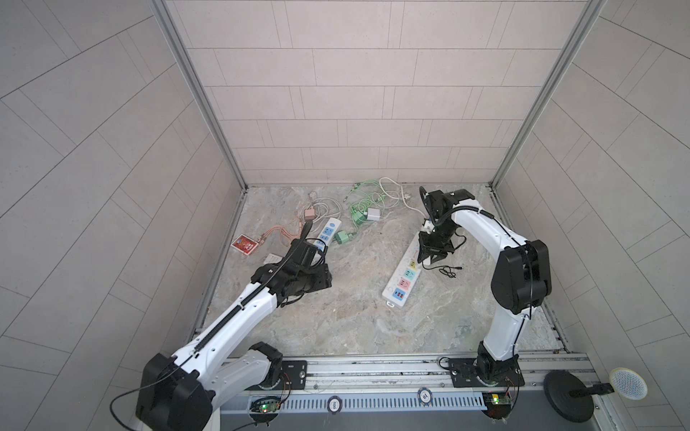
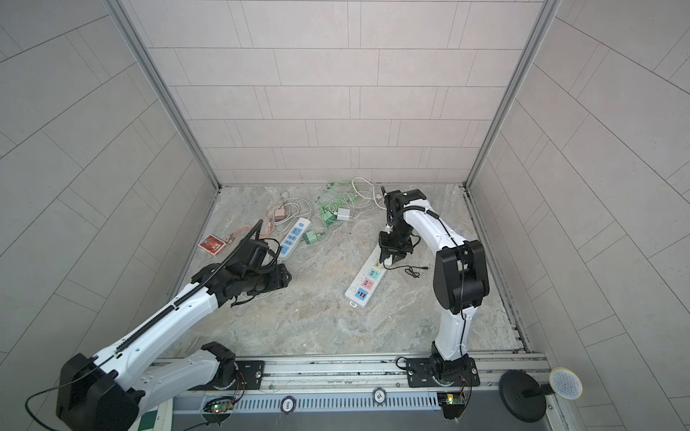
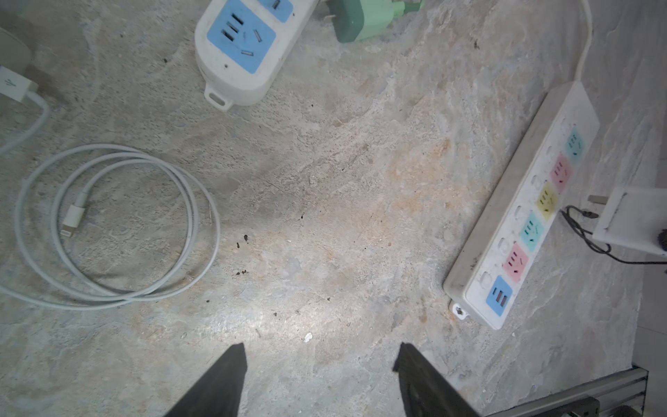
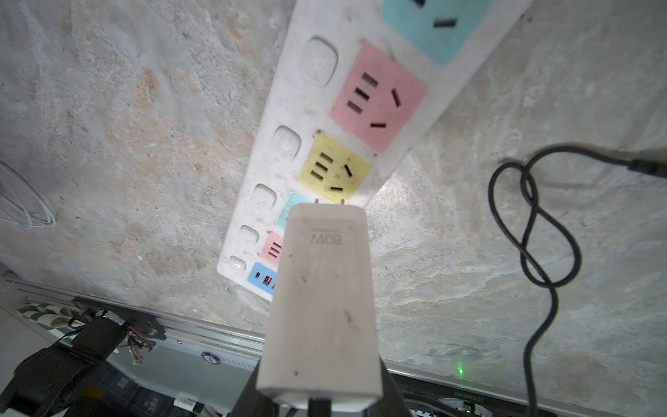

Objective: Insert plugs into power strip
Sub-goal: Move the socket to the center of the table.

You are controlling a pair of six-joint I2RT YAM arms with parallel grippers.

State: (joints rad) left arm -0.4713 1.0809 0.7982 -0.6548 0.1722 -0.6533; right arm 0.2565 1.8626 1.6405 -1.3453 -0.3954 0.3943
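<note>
We are finding the right hand point(image 1: 432, 257) clamped on a white charger point(image 4: 321, 299). The charger is hanging over the long strip point(image 1: 401, 280), its prongs pointing at the yellow socket. The prongs are showing clear, not seated. A black cable point(image 4: 534, 231) is lying looped on the counter point(image 1: 336, 317) beside that strip. We are noting the left hand point(image 3: 321, 361) standing open, gripping nothing, over bare counter near the short strip point(image 1: 328, 231). A green plug point(image 1: 340, 237) is lying just beside the short strip. A second green plug point(image 1: 359, 217), a small white plug point(image 1: 373, 214) and a pink plug point(image 1: 309, 214) are lying farther back among coiled cables.
</note>
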